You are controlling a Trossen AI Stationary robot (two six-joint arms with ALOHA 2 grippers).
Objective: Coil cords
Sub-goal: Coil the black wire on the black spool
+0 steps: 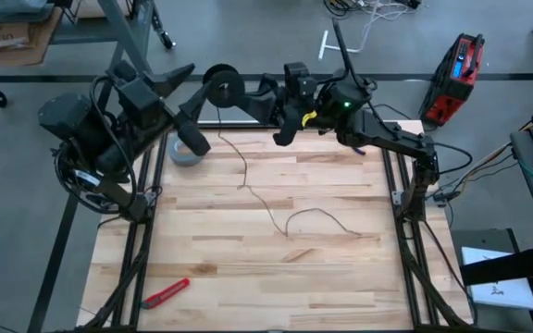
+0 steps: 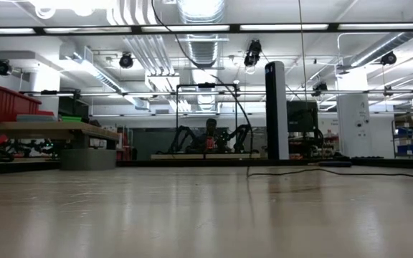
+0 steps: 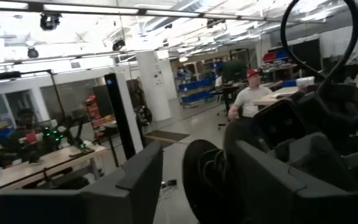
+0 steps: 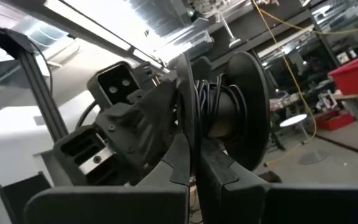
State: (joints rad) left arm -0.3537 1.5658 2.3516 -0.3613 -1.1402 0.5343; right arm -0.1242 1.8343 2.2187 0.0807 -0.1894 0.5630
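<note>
Reel (image 1: 222,86): held up at the table's (image 1: 276,268) far edge, between the two arms, just behind the tape roll (image 1: 188,153); several turns of cord already sit on its hub, as the right wrist view shows.

Cord (image 1: 290,217): the unwound length drops from near the reel onto the table, wanders toward the middle, loops once and ends out to the right of centre, well apart from the reel.

Left pincer (image 1: 218,91): beside the reel at the far edge, its fingers (image 3: 138,180) spread apart with the reel (image 3: 205,183) just beyond the tip of one; whether they press on it, you cannot tell.

Right pincer (image 1: 285,129): just right of the reel, above the far edge; whether it is parted or clamped, you cannot tell. Its camera looks at the reel (image 4: 229,118) edge-on.

Handling: judge the cord as light, limp and prone to snag or kink; it will not push, only pull. The reel looks rigid and light, with smooth flanges that may slip.

Hold: take the reel by its flanges or hub, and take the cord close to the reel so each turn lays under slight tension.

Elsewhere: a red knife (image 1: 165,293) lies at the near left corner, far from the reel.
</note>
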